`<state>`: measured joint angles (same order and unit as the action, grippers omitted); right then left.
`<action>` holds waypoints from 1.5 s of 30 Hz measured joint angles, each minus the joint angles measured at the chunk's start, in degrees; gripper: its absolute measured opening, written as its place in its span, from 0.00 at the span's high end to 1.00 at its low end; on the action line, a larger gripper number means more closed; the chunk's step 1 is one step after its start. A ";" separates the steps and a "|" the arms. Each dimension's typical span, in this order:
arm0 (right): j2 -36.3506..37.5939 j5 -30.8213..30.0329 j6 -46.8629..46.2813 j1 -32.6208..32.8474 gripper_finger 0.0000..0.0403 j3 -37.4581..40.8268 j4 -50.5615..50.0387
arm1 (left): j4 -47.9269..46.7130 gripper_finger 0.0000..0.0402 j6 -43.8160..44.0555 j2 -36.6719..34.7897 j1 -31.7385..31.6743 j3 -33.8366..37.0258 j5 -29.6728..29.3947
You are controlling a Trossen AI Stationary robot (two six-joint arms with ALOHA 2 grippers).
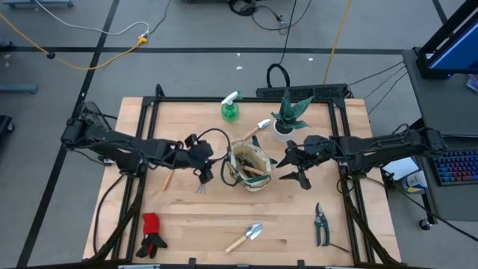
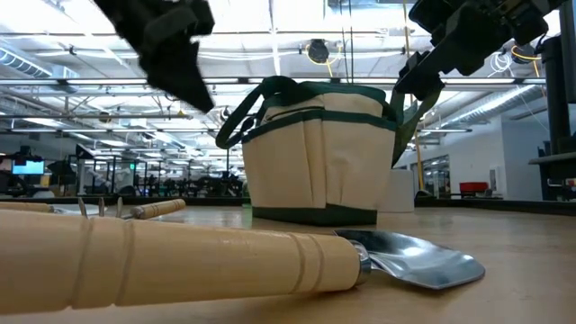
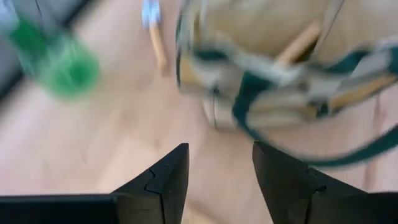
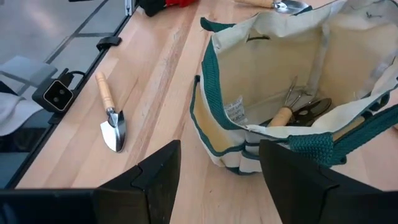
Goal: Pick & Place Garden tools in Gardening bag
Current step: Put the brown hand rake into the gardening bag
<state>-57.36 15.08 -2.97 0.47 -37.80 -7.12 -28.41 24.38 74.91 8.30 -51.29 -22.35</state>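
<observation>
— High view: where is the bag (image 1: 251, 167)?
— Mid-table, wooden-handled tools inside, with the left gripper (image 1: 203, 176) and right gripper (image 1: 300, 178) flanking it, both partly open and empty.
— And loose tools?
— A trowel (image 1: 246, 237), shears (image 1: 320, 224) and gloves (image 1: 151, 235) near the front edge.

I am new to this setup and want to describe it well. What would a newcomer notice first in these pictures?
First, the beige and green gardening bag at the middle of the table, with wooden-handled tools already inside. The left gripper and the right gripper hang open on either side of it, holding nothing. Around it lie a trowel and red-and-black gloves near the front edge, pruning shears at front right, and a green spray bottle at the back.
</observation>
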 joint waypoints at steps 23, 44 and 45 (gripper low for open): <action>0.00 0.02 -1.15 0.00 0.48 0.00 -0.01 | -4.22 0.54 28.89 0.49 0.04 8.80 4.33; 0.00 0.00 -0.91 0.02 0.48 0.00 0.03 | 16.82 0.54 34.84 0.53 0.08 20.45 4.28; 0.00 0.00 -0.91 0.02 0.48 0.00 0.03 | 17.98 0.54 34.84 0.95 0.08 20.91 4.28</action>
<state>-57.36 15.07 -3.88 0.49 -37.80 -7.09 -10.44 59.22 75.86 8.38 -30.38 -18.08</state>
